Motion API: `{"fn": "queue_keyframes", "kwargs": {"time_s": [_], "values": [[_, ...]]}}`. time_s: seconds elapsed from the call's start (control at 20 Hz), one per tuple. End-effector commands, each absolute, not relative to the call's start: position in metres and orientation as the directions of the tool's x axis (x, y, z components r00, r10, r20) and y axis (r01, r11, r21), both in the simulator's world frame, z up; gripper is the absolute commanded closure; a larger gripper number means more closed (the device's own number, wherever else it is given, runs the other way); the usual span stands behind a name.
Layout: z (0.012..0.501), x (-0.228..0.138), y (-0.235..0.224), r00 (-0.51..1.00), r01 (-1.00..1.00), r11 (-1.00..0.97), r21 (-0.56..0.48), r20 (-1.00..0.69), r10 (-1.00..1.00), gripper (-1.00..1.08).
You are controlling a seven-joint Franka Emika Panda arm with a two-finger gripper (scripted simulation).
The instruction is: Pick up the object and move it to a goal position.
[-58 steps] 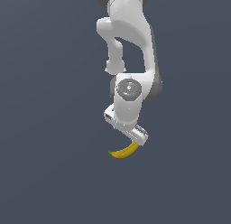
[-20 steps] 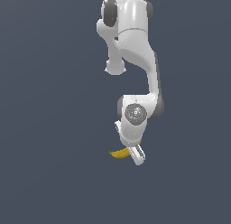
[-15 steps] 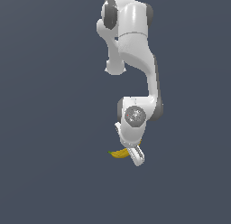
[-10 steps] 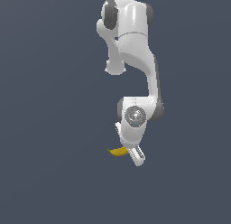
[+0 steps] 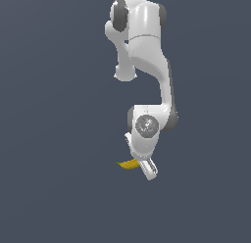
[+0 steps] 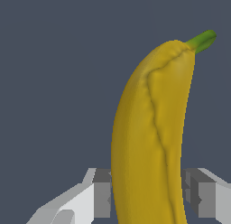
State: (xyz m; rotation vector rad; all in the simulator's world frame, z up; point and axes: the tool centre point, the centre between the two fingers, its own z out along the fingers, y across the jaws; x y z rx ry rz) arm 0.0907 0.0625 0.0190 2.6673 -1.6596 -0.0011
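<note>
Gripping one yellow banana [image 6: 151, 142], the single gripper [image 6: 146, 193] has its two fingers [image 6: 101, 193] pressed against the fruit's opposite sides, as the wrist view shows, with the green stem tip pointing away from the camera. Seen from the exterior view, the one white arm [image 5: 147, 51] reaches down over a plain dark grey ground [image 5: 49, 139], and the banana [image 5: 128, 163] juts out toward the exterior view's left from the gripper [image 5: 147, 168] at the arm's low end.
</note>
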Motion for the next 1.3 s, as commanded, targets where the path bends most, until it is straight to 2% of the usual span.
{"fn": "queue_keyframes", "kwargs": {"time_s": [0.0, 0.6, 1.25], "values": [[0.021, 0.09, 0.062, 0.442, -0.897, -0.442, 0.0, 0.0, -0.897, 1.08], [0.064, 0.068, 0.044, 0.441, -0.897, -0.441, -0.001, -0.001, -0.897, 1.08], [0.167, 0.016, 0.001, 0.441, -0.898, -0.441, -0.001, -0.004, -0.898, 1.08]]}}
